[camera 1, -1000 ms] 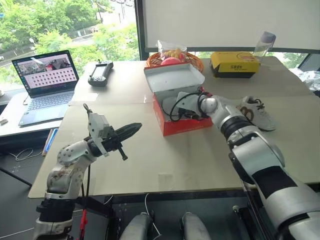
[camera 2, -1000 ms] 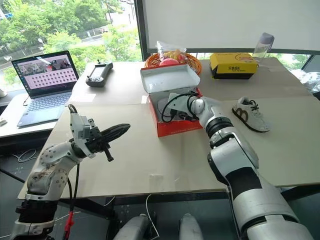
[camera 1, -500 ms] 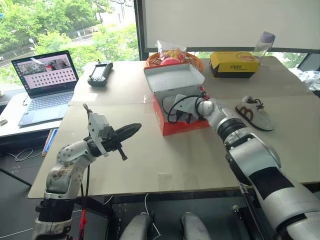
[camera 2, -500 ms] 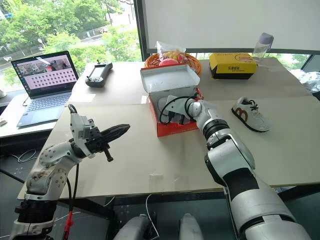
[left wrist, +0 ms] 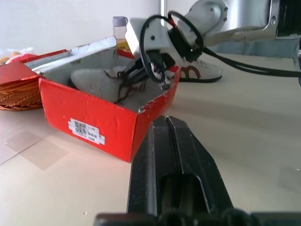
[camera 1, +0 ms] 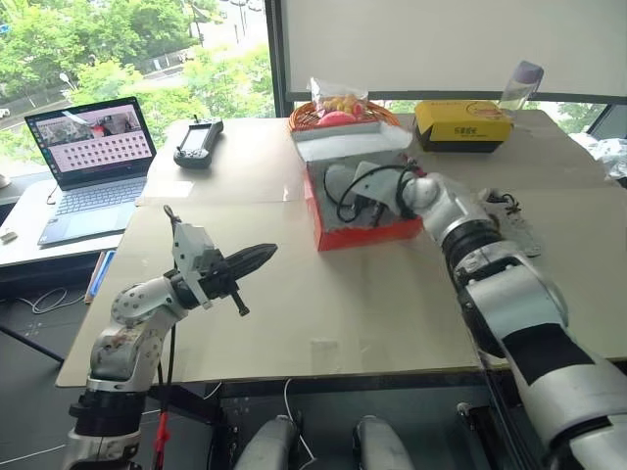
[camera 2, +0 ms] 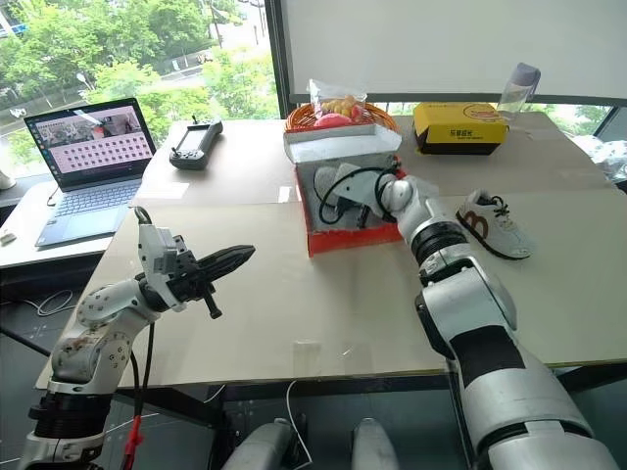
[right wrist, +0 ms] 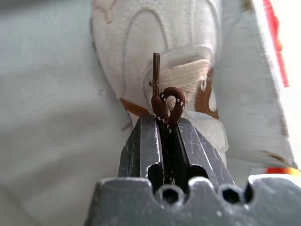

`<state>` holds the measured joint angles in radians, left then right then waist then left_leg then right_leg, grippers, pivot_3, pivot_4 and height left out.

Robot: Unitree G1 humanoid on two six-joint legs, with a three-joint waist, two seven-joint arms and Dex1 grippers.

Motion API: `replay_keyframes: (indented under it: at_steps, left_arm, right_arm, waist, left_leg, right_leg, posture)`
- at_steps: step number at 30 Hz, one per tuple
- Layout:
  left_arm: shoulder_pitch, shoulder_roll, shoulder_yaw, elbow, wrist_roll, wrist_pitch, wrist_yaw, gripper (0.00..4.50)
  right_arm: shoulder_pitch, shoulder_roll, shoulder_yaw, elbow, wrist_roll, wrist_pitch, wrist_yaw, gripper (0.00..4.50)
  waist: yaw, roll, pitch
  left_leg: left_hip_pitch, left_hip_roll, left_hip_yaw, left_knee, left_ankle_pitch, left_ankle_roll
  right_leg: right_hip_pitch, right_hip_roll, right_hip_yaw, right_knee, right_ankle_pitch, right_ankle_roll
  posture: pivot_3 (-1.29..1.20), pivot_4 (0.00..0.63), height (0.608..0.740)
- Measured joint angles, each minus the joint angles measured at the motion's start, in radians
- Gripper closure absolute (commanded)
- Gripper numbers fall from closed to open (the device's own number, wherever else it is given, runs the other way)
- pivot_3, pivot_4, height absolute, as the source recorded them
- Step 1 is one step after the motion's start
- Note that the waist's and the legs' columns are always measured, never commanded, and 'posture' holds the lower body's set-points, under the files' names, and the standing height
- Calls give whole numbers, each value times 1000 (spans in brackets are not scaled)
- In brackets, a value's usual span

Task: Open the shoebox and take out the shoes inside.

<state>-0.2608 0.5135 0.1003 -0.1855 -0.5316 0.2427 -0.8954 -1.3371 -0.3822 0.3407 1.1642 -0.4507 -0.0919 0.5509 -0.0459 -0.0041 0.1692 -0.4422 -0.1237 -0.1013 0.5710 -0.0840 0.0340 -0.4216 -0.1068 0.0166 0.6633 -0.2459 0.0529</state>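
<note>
The red shoebox stands open at the table's middle, its lid leaning back. One light grey shoe lies inside it. My right gripper reaches into the box and is shut on that shoe's brown lace, whose loop sticks out past the fingertips. A second shoe lies on the table to the right of the box. My left gripper hovers shut and holding nothing, left of the box and well short of it, and the left wrist view has it pointing at the box's near corner.
A laptop sits at the far left with a black controller beside it. Behind the shoebox stand a wicker basket of fruit, a yellow box and a bottle. The table's front edge runs close to me.
My right gripper has shut on the lace and risen. The shoebox has shifted a little away and to the right with it, its lid leaning further back. The left arm has stayed still.
</note>
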Motion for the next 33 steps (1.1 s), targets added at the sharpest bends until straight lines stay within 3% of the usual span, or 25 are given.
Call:
replay_keyframes:
  at_steps: [6, 12, 19, 24, 33]
  left_arm:
    - [0, 0, -3, 1, 0, 0, -6, 4500]
    - [-12, -4, -11, 6, 1, 0, -19, 4500]
    - [-9, -4, -13, 6, 1, -1, -21, 4500]
    - [-1, -7, -21, 8, 2, -1, -26, 4500]
    - [-12, -6, -39, 29, 4, -1, -40, 4500]
  right_arm:
    - [27, -37, -35, -195, 42, 73, 78, 4352]
    - [84, -63, -106, -334, 137, 267, 185, 4352]
    - [70, -255, -184, -478, 150, 528, 183, 4352]
    - [190, -398, -233, -682, 128, 838, 185, 4352]
    - [412, -500, -229, -1019, 155, 1252, 245, 4352]
  waist:
    - [-2, 0, 0]
    - [6, 1, 1]
    - [23, 0, 1]
    - [31, 0, 1]
    - [23, 0, 1]
  left_leg:
    - [0, 0, 0, 0, 0, 0]
    - [-5, 0, 0, 0, 0, 0]
    - [-6, 0, 1, 0, 0, 0]
    - [-8, 0, 0, 1, 0, 0]
    - [-11, 1, 1, 4, 0, 1]
  right_leg:
    - [0, 0, 0, 0, 0, 0]
    - [-1, -1, -1, 0, 0, 0]
    - [-1, -3, -1, -1, -1, 0]
    - [-2, -6, -3, -1, -2, 0]
    - [-3, -9, -3, -1, -2, 1]
  posture:
    - [0, 150, 732]
    - [0, 150, 732]
    - [0, 150, 732]
    - [0, 150, 732]
    - [0, 150, 732]
